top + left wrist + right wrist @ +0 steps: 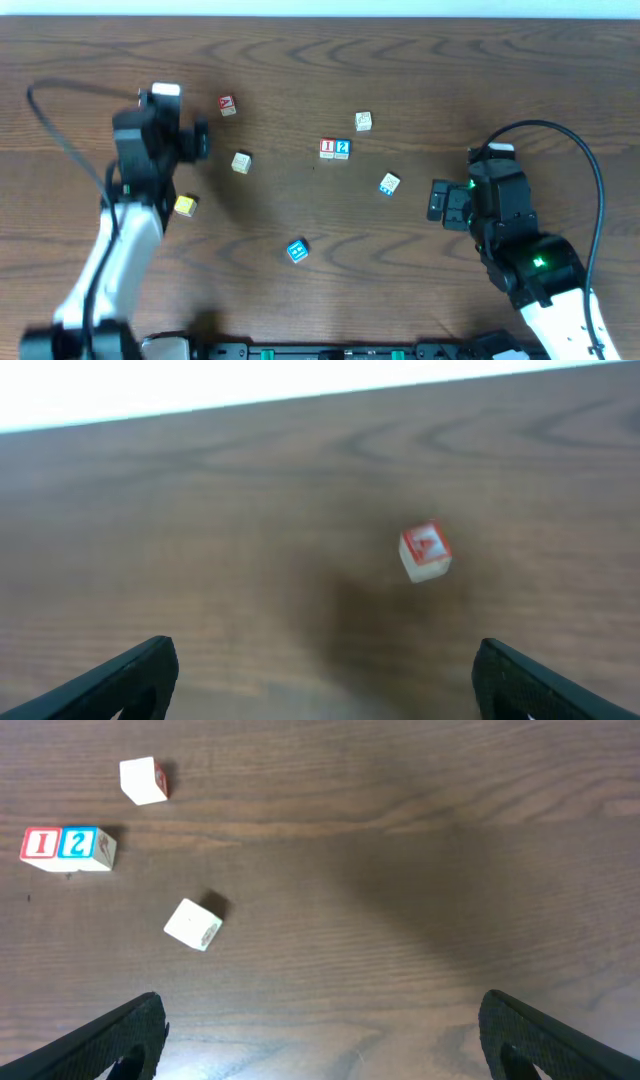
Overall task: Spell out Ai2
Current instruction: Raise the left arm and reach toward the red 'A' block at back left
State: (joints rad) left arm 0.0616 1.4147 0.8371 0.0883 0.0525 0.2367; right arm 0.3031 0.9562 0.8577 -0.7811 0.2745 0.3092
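Observation:
A red "A" block (227,105) lies at the back left; it shows in the left wrist view (425,551), ahead and right of centre. A red "I" block (327,149) and a blue "2" block (343,149) sit touching mid-table, also in the right wrist view: the "I" block (39,846) and the "2" block (80,845). My left gripper (200,141) (325,680) is open and empty, short of the "A" block. My right gripper (438,200) (320,1040) is open and empty, right of the blocks.
Spare blocks lie around: a tan one (241,162), a yellow one (185,205), a blue one (297,250), a pale one (363,121) (143,780) and a white one (389,184) (193,924). The table's far edge runs along the back.

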